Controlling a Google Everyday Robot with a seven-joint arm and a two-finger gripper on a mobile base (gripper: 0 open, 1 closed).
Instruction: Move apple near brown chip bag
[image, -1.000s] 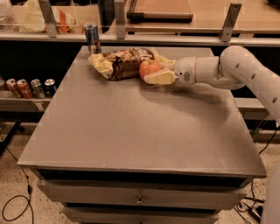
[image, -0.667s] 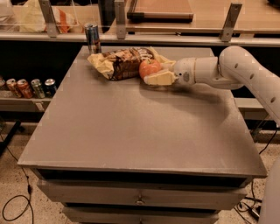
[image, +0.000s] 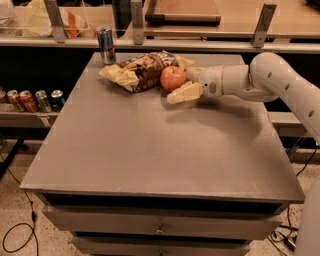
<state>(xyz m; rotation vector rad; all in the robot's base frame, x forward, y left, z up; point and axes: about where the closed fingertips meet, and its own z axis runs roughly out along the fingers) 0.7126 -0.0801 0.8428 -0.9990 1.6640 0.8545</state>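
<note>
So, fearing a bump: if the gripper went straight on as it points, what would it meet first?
The apple, right at the gripper's tip at the table's back; the brown chip bag lies just beyond, though depth is unclear.

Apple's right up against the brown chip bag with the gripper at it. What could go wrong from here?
1. The apple sits against the brown chip bag. Being round, it may roll off across the table when the gripper, right beside it, pulls away.
2. Any further push to the left could shove the bag into the upright can standing close behind its end, and might tip it.
</note>
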